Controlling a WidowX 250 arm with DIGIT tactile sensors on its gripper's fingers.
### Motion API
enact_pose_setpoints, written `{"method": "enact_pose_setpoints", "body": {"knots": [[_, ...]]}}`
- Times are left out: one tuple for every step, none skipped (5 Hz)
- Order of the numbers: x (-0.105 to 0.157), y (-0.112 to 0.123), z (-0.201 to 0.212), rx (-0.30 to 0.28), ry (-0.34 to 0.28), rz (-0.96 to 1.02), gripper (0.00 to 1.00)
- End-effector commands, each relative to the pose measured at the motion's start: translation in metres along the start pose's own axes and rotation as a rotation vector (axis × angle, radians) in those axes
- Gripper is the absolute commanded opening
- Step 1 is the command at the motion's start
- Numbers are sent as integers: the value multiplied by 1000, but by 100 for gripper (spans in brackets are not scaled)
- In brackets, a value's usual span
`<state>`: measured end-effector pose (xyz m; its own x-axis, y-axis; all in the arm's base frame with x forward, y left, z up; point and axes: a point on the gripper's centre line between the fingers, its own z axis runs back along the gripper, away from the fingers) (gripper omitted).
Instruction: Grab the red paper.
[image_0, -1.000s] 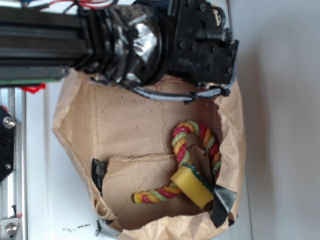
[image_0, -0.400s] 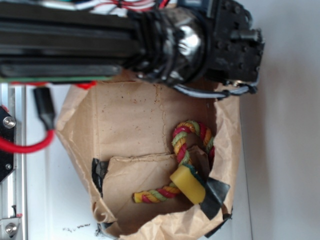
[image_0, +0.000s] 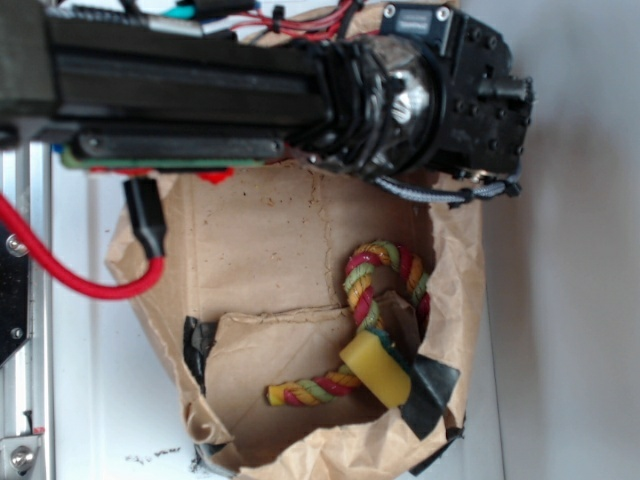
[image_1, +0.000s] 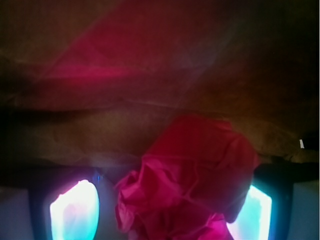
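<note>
The pale desk carries a brown paper bag lying open toward the exterior camera, its torn rim running along the lower edge. The black robot arm spans the bag's upper edge, with a red cable looping down at the left.

Inside the bag, toward its lower right corner, lie a red-yellow-green rope toy, a yellow sponge resting on it, and strips of black tape on the rim.

The red paper shows clearly only in the wrist view: a crumpled wad sitting between the two lit fingers of the pincer, close to the right one, with brown bag paper behind it. The pincer is released, jaws spread on either side of the wad and not yet pressing it.

The step in hand appears to be the final approach. The next move likely calls for closing squarely on the wad.

Room looks tight: bag wall sits just behind the paper, so thin bag material could be pinched along with it. The bag's middle is open, away from the rope toy.
</note>
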<state>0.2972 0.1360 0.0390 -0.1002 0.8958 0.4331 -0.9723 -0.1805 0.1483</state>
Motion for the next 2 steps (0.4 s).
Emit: {"method": "enact_pose_setpoints", "body": {"knots": [[16,4,15,-85,-11,40,0],[16,5,13,-90,-8,33,0]]}}
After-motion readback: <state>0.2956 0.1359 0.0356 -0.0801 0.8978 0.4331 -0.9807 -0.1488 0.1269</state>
